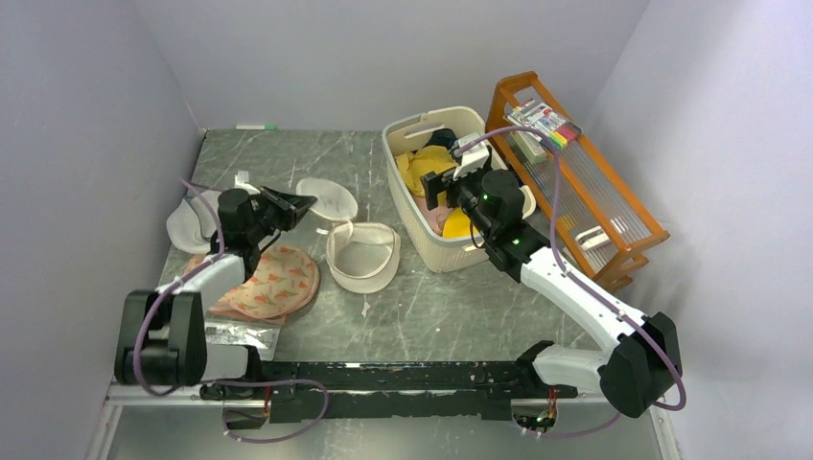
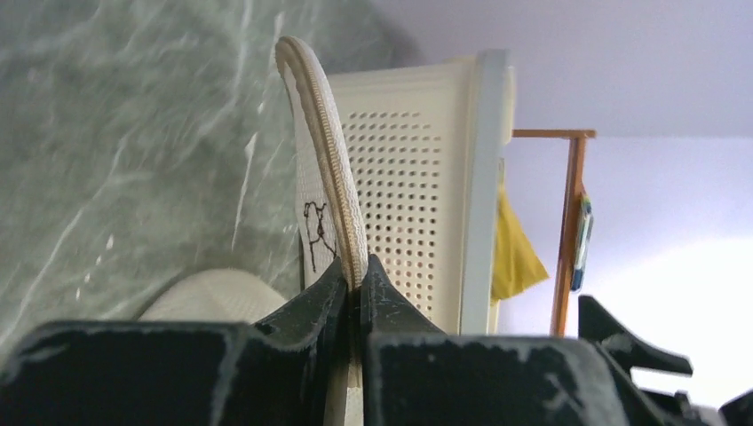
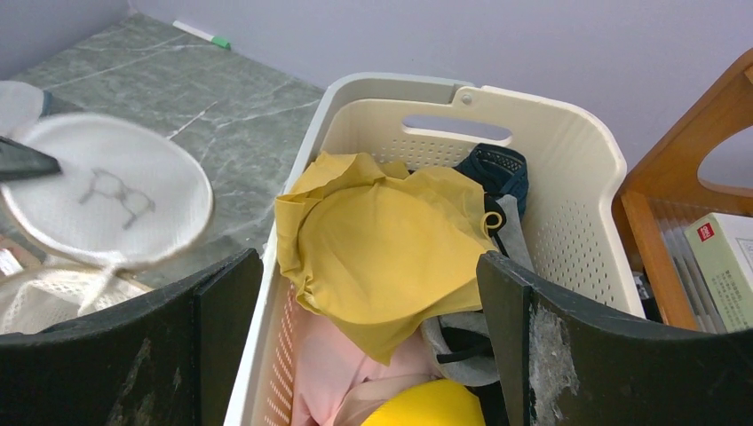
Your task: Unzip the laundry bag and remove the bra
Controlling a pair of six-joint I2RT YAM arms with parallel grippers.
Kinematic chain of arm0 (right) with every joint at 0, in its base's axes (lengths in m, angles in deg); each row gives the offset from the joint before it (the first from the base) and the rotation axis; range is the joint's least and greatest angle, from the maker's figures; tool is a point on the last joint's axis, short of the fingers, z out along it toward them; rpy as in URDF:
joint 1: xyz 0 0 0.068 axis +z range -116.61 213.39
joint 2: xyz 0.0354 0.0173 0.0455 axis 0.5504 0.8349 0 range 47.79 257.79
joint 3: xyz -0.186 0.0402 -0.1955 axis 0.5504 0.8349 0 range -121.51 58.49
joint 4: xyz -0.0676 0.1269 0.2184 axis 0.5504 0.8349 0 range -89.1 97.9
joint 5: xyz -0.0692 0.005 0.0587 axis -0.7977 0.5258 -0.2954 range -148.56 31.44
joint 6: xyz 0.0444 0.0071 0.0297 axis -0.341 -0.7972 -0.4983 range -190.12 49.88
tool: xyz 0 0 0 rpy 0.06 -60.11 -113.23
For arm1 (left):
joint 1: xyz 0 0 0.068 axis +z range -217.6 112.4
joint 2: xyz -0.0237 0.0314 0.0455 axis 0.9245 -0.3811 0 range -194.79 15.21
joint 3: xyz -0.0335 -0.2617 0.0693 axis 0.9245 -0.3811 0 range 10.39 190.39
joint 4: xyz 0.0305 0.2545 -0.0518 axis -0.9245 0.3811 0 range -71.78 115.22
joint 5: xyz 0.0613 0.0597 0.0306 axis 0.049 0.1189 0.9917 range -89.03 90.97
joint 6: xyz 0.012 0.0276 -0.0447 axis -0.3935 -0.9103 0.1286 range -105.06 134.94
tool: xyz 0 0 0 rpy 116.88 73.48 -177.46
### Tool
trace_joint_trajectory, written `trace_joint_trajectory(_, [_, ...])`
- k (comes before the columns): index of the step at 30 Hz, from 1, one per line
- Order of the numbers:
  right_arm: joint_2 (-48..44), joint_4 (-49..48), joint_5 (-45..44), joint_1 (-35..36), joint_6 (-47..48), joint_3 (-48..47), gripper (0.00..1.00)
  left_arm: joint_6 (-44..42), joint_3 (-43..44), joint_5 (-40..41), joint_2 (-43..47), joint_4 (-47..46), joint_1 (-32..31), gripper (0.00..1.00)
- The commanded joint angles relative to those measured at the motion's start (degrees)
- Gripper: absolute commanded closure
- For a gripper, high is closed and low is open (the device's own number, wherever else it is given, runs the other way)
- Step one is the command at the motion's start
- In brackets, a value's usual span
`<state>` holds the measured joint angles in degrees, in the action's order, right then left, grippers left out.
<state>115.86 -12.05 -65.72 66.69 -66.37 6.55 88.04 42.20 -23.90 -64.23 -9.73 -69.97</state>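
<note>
The cream-white mesh laundry bag is unzipped. Its lid stands lifted, and the open base lies on the table beside the basket. My left gripper is shut on the lid's zip rim, next to the black logo. The lid also shows in the right wrist view. The mustard-yellow bra lies in the cream basket on top of other clothes, with a dark strap at its right. It also shows in the top view. My right gripper hangs open and empty just above it.
The basket also holds a pale pink garment, a brighter yellow cloth and dark items. A pink printed round bag and a white round bag lie left. A wooden rack stands to the right of the basket.
</note>
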Motion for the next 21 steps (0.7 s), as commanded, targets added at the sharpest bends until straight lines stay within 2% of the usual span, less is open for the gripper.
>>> trace_joint_trajectory(1, [-1.6,-1.1,-1.3,0.3,0.0,0.3,0.08,-14.3,-0.9,5.8,9.7,-3.7,0.3,0.86])
trace_joint_trajectory(4, [-1.7,-1.0,-1.4,0.4,0.0,0.2,0.08,-22.4,-1.8,10.8,17.3,1.6,0.2,0.93])
trace_joint_trajectory(8, [-1.4,-1.1,-1.0,0.5,-0.2,0.2,0.08,-33.5,-3.3,15.7,25.2,3.8,0.3,0.93])
trace_joint_trajectory(17, [0.6,0.5,-1.1,0.6,-0.3,-1.2,0.08,-62.5,-2.3,7.2,33.0,6.3,-2.5,0.93])
trace_joint_trajectory(21, [-0.6,-0.5,-1.3,0.7,-0.2,-0.2,0.08,-71.4,-3.4,5.6,34.4,6.2,-5.5,0.93])
